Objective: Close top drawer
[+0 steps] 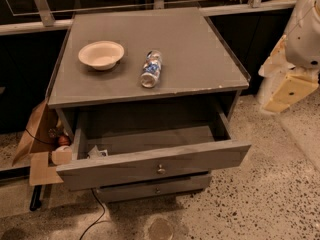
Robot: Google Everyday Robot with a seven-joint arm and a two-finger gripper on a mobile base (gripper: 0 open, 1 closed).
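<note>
Camera view, looking down at a grey wooden cabinet (pixel 165 44) on a speckled stone floor (pixel 260 199); the top drawer (pixel 125 170) is pulled well out towards the viewer, its wide front panel carrying one small round metal knob (pixel 161 169) at the centre; the inside is mostly bare board, with a small crumpled white scrap (pixel 98 153) in the front left corner; just under it a lower drawer (pixel 150 189) stands pushed in, much further back than the open front.

On the cabinet top, a cream bowl (pixel 101 54) sits upright near the left rear; beside it, apart from it, a can (pixel 151 69) lies on its side with a blue and white label, and its writing cannot be read; no other lettering shows anywhere.

The gripper (pixel 290 89), a pale yellow block under the robot's white arm (pixel 306 29), hangs at the far right edge of the view, beyond the cabinet's right side and well apart from the drawer front; whether it is open or closed cannot be told, and it holds nothing that can be seen.

Open floor lies in front of the drawer and to its right; the left side is crowded by a brown cardboard box (pixel 35 131) against the cabinet, and a dark cable (pixel 97 214) trails across the floor below the drawer front; a metal rail (pixel 40 26) runs behind the cabinet.
</note>
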